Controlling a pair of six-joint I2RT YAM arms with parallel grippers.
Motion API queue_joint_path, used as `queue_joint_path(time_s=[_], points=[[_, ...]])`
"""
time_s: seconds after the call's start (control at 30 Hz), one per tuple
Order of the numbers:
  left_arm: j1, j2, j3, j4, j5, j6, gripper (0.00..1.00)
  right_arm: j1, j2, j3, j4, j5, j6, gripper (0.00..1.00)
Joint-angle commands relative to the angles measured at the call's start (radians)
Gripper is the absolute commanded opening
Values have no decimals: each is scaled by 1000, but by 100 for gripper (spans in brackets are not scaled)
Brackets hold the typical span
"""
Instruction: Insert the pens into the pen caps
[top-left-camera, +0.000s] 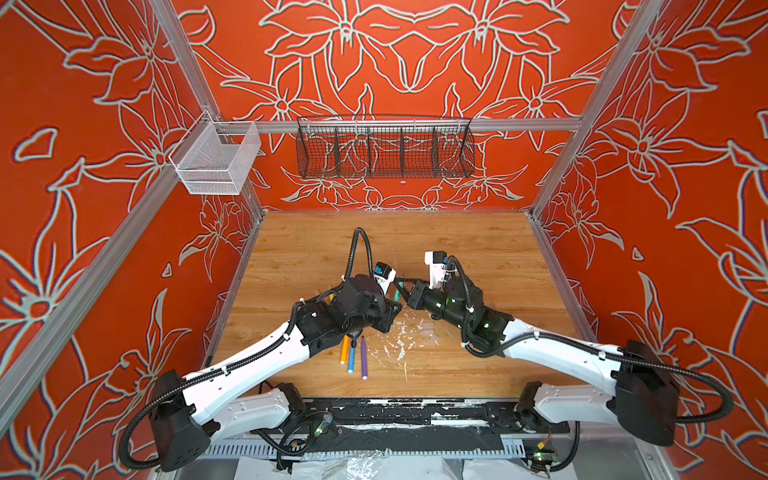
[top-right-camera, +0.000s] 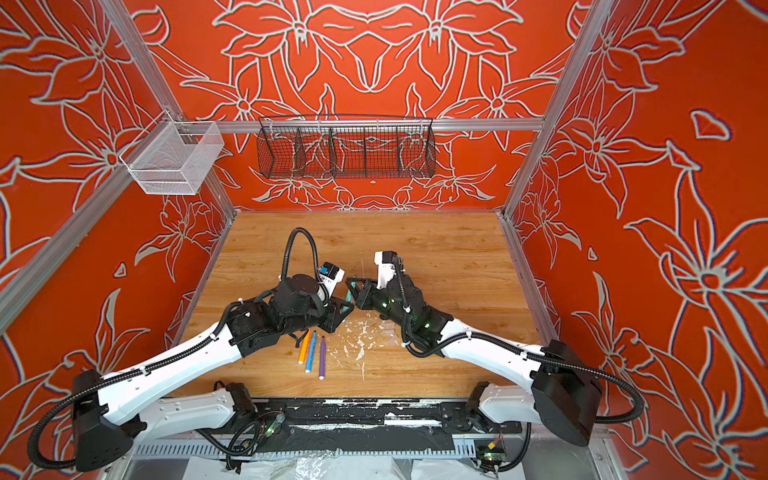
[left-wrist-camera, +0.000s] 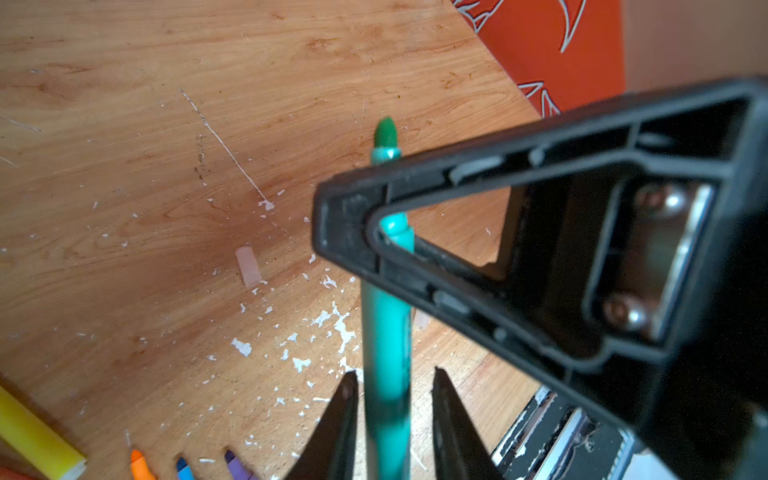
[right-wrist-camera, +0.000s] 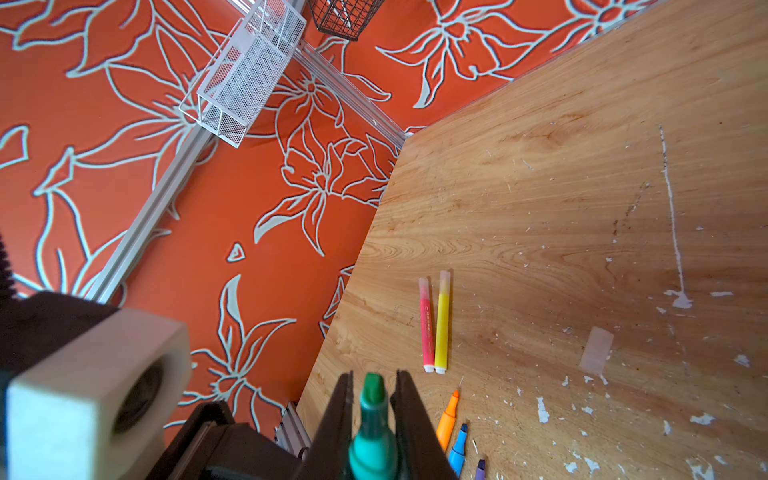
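The wooden worktop (top-left-camera: 457, 249) carries everything. Above its middle the two arms meet nose to nose in both top views, with the green pen (top-left-camera: 397, 295) bridging the gap between them.

The right gripper (right-wrist-camera: 374, 374) has its fingers (right-wrist-camera: 411, 415) closed tight on the green pen just behind the neck, one on each side and both touching. The bare felt tip pokes out beyond them. In the left wrist view this gripper's black triangular finger frame crosses in front of the pen and hides a stretch of barrel below the tip.

The left gripper (left-wrist-camera: 395, 370) sits lower on the same barrel. Its fingers (left-wrist-camera: 340, 424) stand slightly apart, with a sliver of wood showing between each one and the pen, so they flank it without pressing.

Near the front, the orange pen (top-left-camera: 344, 351), blue pen (top-left-camera: 352, 359) and purple pen (top-left-camera: 364, 359) lie side by side with bare tips, their upper ends under the left arm's wrist. The red-pink pen (right-wrist-camera: 427, 328) and yellow pen (right-wrist-camera: 441, 328) lie touching, each with a clear cap on. The left arm hides them in the top views.

One loose pen cap (left-wrist-camera: 248, 266) lies flat on bare wood, well apart from the green tip, among white flecks (top-left-camera: 401, 345).
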Motion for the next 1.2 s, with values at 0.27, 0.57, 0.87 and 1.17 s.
queue_joint_path(time_s=[0.27,0.57,0.87,1.17], points=[[-6,39,33,48,-14,16,18,17,-32,12,13,30,4,7],[-5,-19,38,-53,-119,-2,0,18,-120,-5,-76,128,-53,56],[166,-225,-131,-195,-207,-88,0,18,-287,-13,-372,342,-160,60],[237,-259,-298,-203,-396,-143,0,16,-19,266,-742,390,-260,60]])
